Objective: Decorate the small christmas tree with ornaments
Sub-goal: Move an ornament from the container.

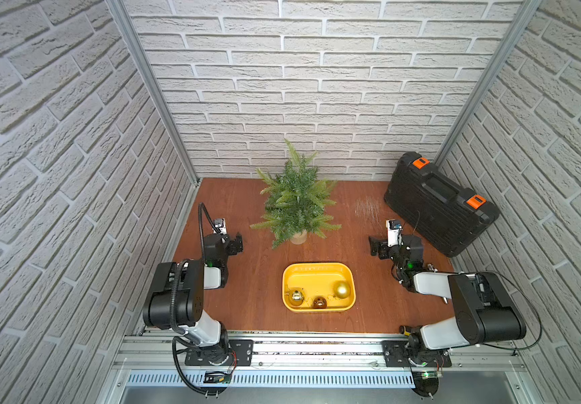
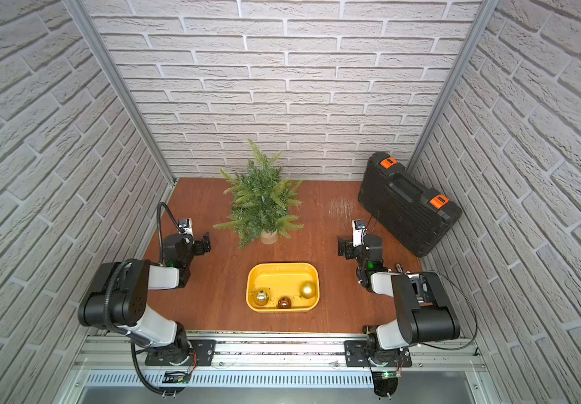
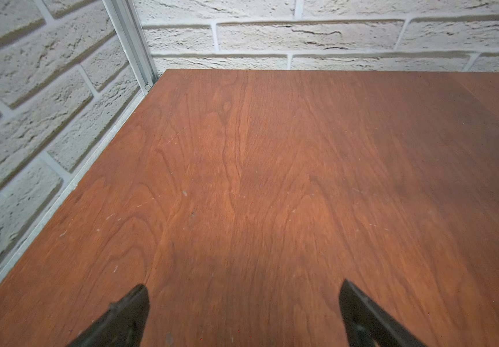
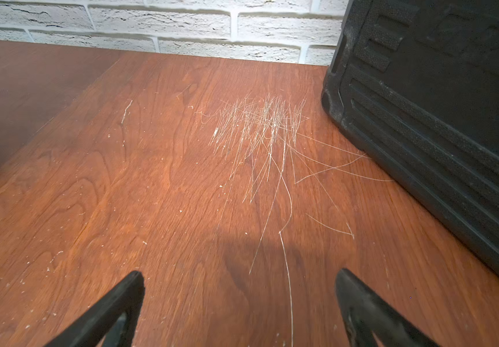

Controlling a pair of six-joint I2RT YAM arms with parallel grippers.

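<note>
Left end effector (image 1: 238, 243) and right end effector (image 1: 373, 249) are both hanging released and empty, facing the back wall. You are looking for the ornaments (image 1: 320, 302) behind them, in the tray (image 1: 317, 266) midway between the arms; the tree (image 1: 296, 203) is standing between both.

A: What sits on the bench (image 1: 233, 203)?
B: A black case (image 1: 439, 203) with two orange latches (image 1: 420, 162), close against the white brick wall (image 1: 317, 87).
A: Anything beside the case?
B: Pale hair-like strands on the wood, just beside it. An aluminium post (image 1: 474, 98) rises just behind the case. A yellow tray (image 1: 312, 281) lies well apart from the case, on the side away from that wall.
</note>
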